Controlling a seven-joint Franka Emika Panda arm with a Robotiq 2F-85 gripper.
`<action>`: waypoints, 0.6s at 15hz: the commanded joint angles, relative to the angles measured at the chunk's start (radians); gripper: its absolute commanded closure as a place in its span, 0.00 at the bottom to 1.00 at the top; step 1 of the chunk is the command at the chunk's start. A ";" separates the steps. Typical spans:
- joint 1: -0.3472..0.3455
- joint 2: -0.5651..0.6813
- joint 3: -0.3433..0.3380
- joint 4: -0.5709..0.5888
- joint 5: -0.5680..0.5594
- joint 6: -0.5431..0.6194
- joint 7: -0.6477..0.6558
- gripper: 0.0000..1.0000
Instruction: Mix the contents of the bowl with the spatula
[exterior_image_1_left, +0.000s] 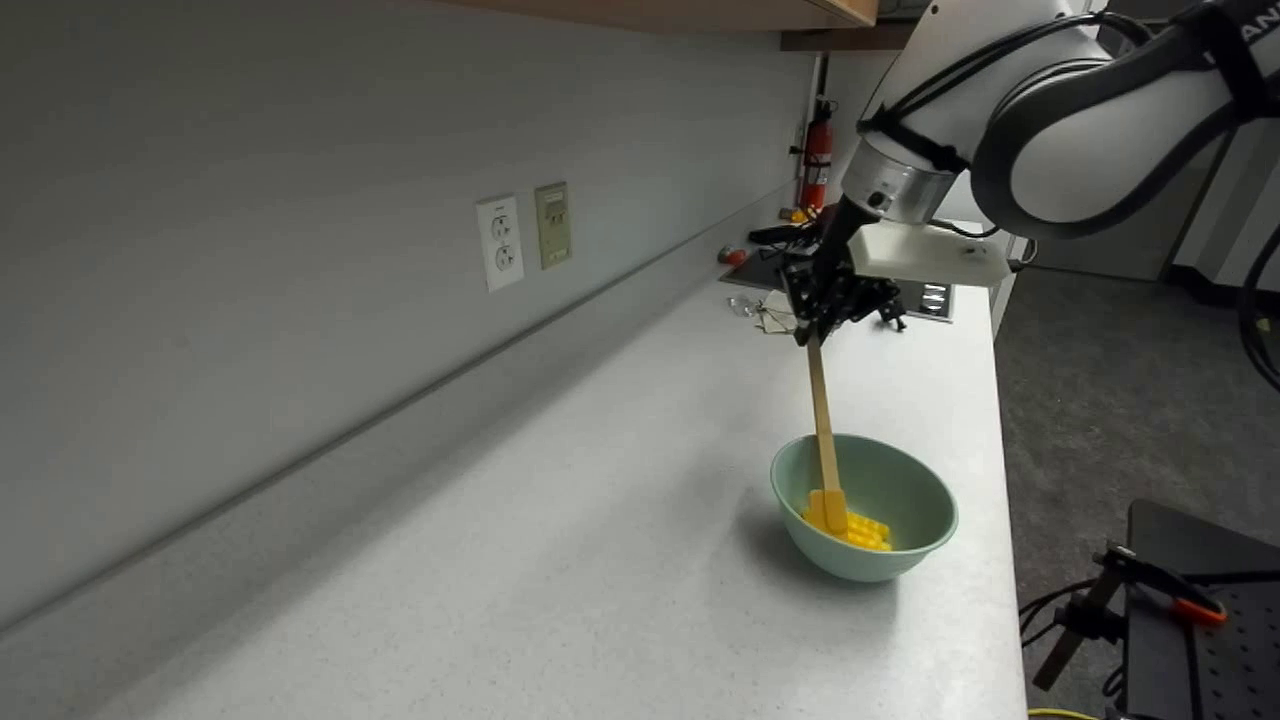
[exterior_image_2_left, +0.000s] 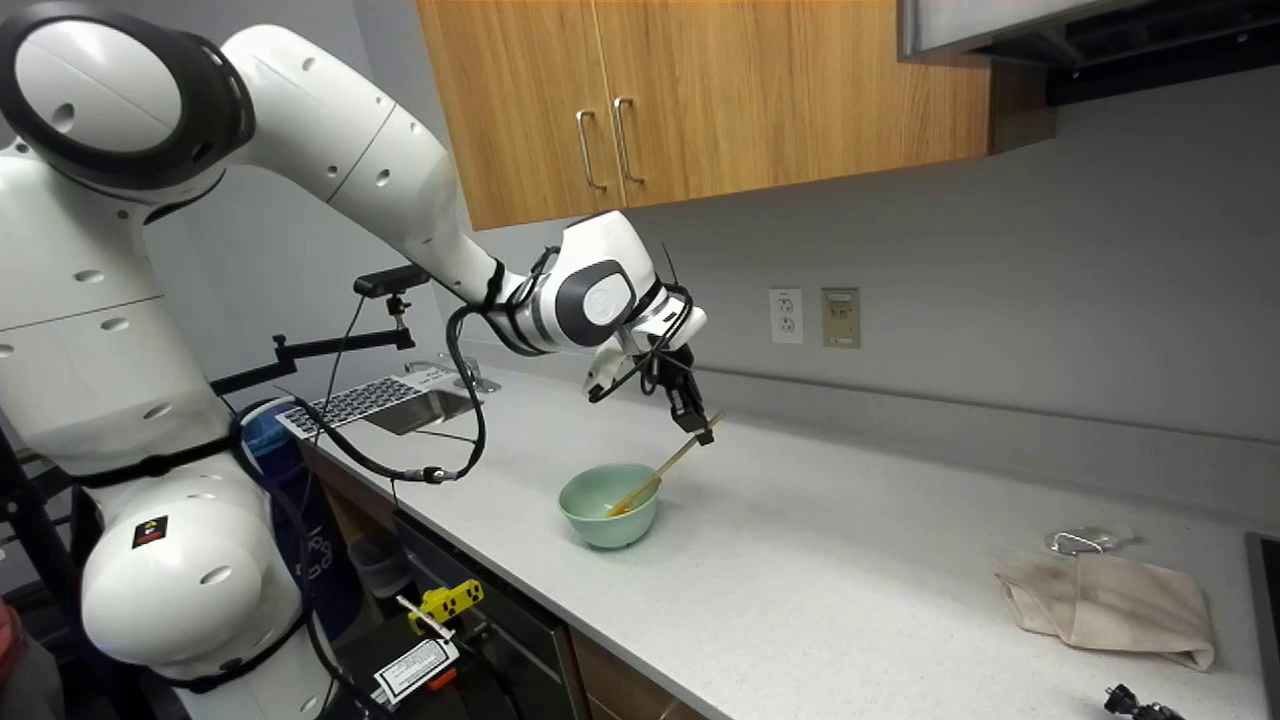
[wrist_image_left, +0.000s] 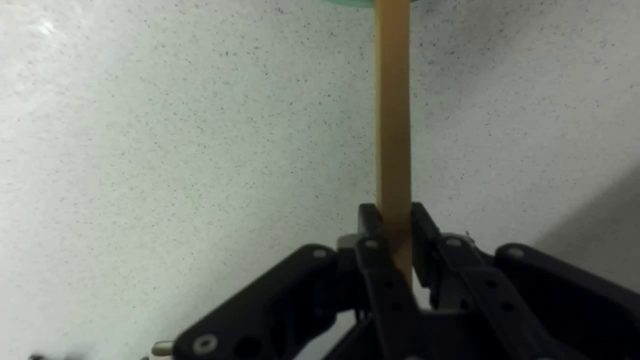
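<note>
My gripper (wrist_image_left: 395, 215) holds the spatula (exterior_image_1_left: 821, 415), higher than the bowl (exterior_image_1_left: 860, 567) and to its side. Inside the bowl, the spatula's flat end (exterior_image_1_left: 828, 510) hides part of the yellow contents (exterior_image_1_left: 869, 532); the wrist view shows only a sliver of the bowl.

Folded beige cloth (exterior_image_2_left: 1105, 605) on pale counter (exterior_image_2_left: 850, 570) (finely speckled), wooden cabinet (exterior_image_2_left: 760, 90) above, red fire extinguisher (exterior_image_1_left: 817, 155)

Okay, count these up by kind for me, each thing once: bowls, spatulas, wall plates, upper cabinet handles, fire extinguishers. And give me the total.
Bowl: 1
Spatula: 1
White wall plate and tan wall plate: 2
Upper cabinet handles: 2
Fire extinguisher: 1
Total: 7
</note>
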 joint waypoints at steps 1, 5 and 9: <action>-0.027 -0.113 0.017 -0.106 -0.187 0.068 0.126 0.96; -0.049 -0.167 0.024 -0.143 -0.388 0.113 0.267 0.96; -0.060 -0.194 0.023 -0.158 -0.527 0.144 0.358 0.96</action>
